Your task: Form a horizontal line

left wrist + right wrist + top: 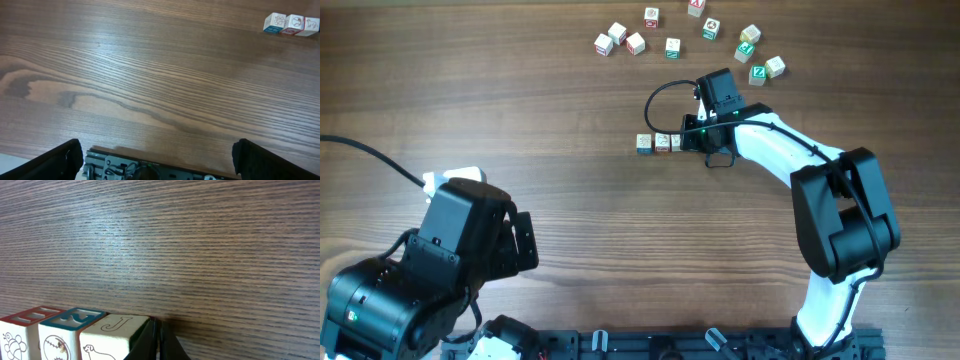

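Three small white letter cubes sit in a touching horizontal row at the table's middle. In the left wrist view, from left to right, they are blue-printed, red-printed and mostly plain white. My right gripper is shut and empty. In the right wrist view its tips press against the right side of the white J cube, with the two other cubes to its left. My left gripper is open and empty near the front left, far from the row; its fingers frame dark equipment at the table's edge.
Several loose letter cubes lie scattered along the far edge, white and red ones on the left and green-printed ones on the right. The right arm's black cable loops just behind the row.
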You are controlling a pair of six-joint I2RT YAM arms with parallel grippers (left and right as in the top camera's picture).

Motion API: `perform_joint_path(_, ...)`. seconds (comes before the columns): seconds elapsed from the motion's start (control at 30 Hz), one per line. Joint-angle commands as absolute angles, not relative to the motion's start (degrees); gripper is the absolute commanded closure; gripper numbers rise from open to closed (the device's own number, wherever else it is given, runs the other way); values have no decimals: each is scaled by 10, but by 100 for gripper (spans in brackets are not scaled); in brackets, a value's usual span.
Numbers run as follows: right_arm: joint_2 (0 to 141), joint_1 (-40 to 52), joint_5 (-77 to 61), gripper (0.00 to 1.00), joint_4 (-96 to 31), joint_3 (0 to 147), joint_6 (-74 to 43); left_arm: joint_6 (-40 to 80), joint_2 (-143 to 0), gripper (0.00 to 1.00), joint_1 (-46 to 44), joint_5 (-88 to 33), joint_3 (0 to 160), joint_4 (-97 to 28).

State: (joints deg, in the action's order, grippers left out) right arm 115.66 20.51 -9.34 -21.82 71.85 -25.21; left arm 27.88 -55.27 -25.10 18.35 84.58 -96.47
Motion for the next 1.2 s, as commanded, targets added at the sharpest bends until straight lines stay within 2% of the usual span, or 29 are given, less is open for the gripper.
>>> perform_joint_path(0.0,1151,206,-123,95,-217,725,-239,274,-552,0,-251,185,844,-965)
perform_joint_path(1.07,1151,211,-136,96,-212,725,-225,274,-552,0,-251,185,844,-965)
perform_joint_path(1.17,1151,211,-97,95,-216,725,-244,274,-552,0,-251,185,844,-965)
